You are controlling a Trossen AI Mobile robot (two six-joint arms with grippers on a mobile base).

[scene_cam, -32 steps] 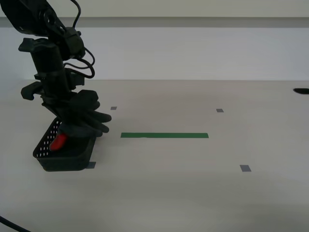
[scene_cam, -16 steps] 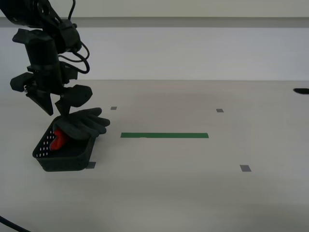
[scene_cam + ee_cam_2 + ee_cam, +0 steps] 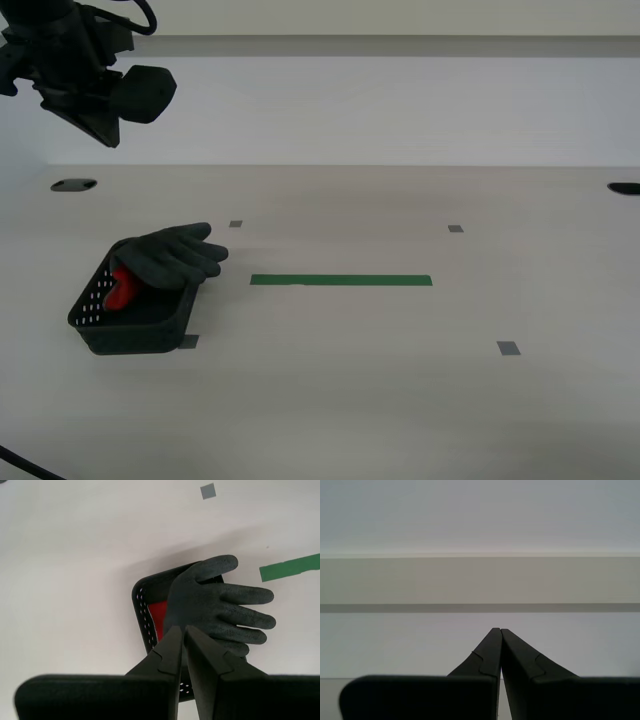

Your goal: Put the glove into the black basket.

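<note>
**Glove draped in basket, grippers empty**

The glove (image 3: pixel 170 255) lies in the basket (image 3: pixel 130 335), red cuff inside, fingers spilling over the rim nearest the green tape (image 3: pixel 340 280). My second gripper (image 3: pixel 182 628) hangs high above the basket, jaws closed on nothing. My first gripper (image 3: pixel 497 629), also pressed together, faces the wall.

The glove (image 3: pixel 215 605) looks rubbery, rough and dull, with a soft red knit cuff (image 3: pixel 159 616). The black basket (image 3: pixel 130 325) is smooth plastic. The table (image 3: pixel 400 380) looks matt.
</note>
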